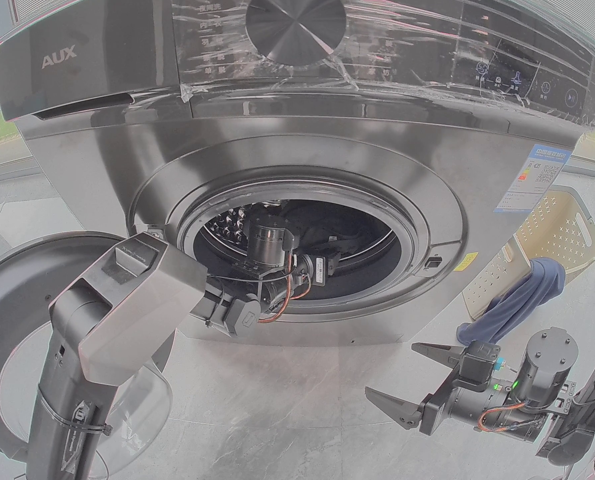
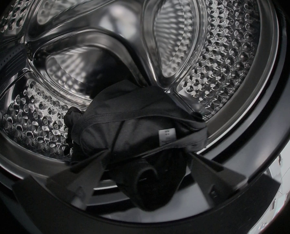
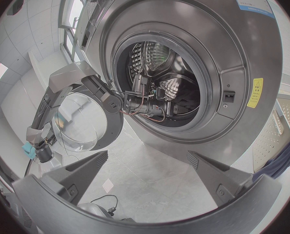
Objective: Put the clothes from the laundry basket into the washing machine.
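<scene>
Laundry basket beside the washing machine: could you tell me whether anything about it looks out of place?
Yes. The laundry basket right of the washing machine stands upright, but a blue garment hangs over its rim to the floor.

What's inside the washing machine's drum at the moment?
A dark garment with a white label lies in the drum, partly spilling over the front lip, between the open fingers of the left gripper. Whatever lies beneath the garment is covered.

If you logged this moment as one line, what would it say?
left gripper: open, inside drum | dark garment: lying in drum | right gripper: open, empty | blue garment: draped over laundry basket
</scene>
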Robot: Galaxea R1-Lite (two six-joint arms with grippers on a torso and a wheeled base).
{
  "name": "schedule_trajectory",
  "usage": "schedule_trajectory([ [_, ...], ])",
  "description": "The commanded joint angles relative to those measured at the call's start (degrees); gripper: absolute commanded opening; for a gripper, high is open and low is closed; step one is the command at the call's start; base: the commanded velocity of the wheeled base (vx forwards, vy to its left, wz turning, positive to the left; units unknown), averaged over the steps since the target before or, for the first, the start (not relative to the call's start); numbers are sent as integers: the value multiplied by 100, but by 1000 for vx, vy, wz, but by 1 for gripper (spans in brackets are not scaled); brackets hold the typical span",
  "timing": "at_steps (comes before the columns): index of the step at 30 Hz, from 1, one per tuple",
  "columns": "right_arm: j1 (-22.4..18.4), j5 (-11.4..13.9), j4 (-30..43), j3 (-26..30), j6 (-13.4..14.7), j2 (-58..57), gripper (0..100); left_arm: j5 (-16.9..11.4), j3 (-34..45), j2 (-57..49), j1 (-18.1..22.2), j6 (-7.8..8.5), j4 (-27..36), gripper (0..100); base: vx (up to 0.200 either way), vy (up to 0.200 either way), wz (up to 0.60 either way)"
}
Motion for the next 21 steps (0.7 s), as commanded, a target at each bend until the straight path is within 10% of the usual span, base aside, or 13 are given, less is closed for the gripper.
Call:
schedule_trajectory([
  [1, 5, 0, -3, -17, 2, 7, 100, 63, -487, 361, 86, 12, -47, 0, 0, 0, 0],
  [8, 5, 0, -3, -26, 2, 16, 100, 512, -2298, 967, 148, -93, -495, 0, 0, 0, 0],
  [21, 5, 0, -3, -43, 20, 51, 100, 547, -2402, 1090, 192, -199, -706, 0, 0, 0, 0],
])
